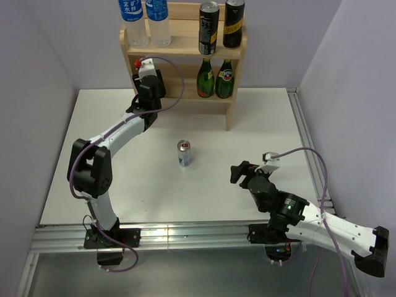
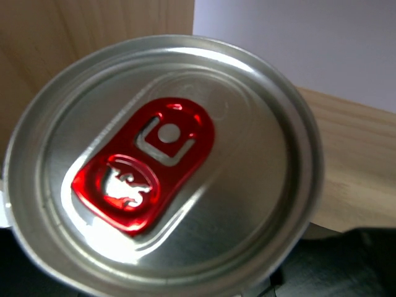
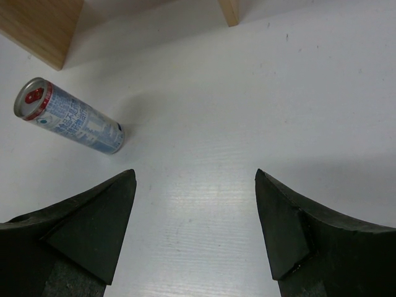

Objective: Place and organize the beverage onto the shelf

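Observation:
The light-wood shelf (image 1: 184,47) stands at the back of the table. Two water bottles (image 1: 133,23) (image 1: 158,22) and two black-and-gold cans (image 1: 208,28) (image 1: 233,23) stand on its top tier. My left gripper (image 1: 148,79) is at the left end of the lower tier, shut on a silver can whose red-tabbed top (image 2: 164,167) fills the left wrist view. A second silver can (image 1: 184,153) stands upright mid-table and also shows in the right wrist view (image 3: 71,117). My right gripper (image 1: 239,172) is open and empty (image 3: 195,210), low over the table to the right of that can.
Two green glass bottles (image 1: 206,77) (image 1: 224,79) stand on the right of the lower tier. The shelf's feet (image 3: 38,26) show at the top of the right wrist view. A metal rail (image 1: 309,154) runs along the table's right edge.

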`<state>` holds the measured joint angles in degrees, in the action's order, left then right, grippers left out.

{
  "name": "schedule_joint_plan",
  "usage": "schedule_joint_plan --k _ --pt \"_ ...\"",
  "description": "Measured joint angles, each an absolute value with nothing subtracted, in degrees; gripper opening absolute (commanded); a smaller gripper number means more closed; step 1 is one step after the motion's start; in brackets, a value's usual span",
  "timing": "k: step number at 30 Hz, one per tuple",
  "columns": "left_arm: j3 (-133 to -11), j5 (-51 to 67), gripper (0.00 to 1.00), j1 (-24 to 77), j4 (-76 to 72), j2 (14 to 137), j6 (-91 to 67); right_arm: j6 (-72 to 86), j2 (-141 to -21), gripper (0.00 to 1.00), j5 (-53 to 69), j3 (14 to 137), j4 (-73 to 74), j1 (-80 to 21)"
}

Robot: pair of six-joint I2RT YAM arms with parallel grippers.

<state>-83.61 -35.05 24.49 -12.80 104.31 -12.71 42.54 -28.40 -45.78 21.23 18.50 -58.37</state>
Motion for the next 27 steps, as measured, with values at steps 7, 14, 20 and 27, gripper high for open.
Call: schedule_joint_plan --k 7,14,20,27 --pt "-84.9 -36.6 0.01 23.7 -14.9 106.2 -12.8 42.5 -29.6 0.84 -45.8 21.0 17.8 -58.4" --pt "-85.7 -37.2 0.51 23.6 -16.9 107.6 -12.9 42.5 -29.6 0.84 -45.8 20.9 17.2 -58.4" --pt "-85.8 -36.4 0.81 23.9 -17.2 107.7 -12.9 42.4 -29.6 0.85 -45.8 20.5 16.9 -58.4" --pt "-85.4 -34.9 0.99 24.4 -17.9 107.7 -12.9 42.3 -29.8 0.85 -45.8 20.1 16.7 -58.4"
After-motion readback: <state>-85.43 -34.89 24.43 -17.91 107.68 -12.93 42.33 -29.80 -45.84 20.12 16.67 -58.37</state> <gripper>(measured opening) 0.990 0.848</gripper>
